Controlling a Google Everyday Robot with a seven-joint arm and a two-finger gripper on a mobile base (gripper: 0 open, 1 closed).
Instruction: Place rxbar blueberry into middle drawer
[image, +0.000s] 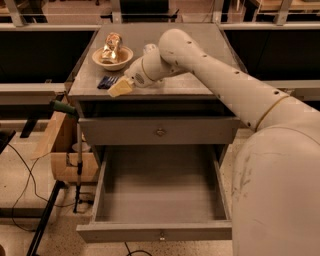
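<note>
The rxbar blueberry, a flat dark navy bar, lies on the grey cabinet top near its front left edge. My gripper reaches in from the right, low over the top, its pale yellow tip right beside the bar's right end and partly over it. The middle drawer is pulled far out below, with its flat floor bare and a small knob on its narrow front panel.
A bowl holding a shiny gold can stands just behind the bar. A clear bottle shows partly behind my arm. The drawer with the taller front is shut. A cardboard box and cables are on the floor to the left.
</note>
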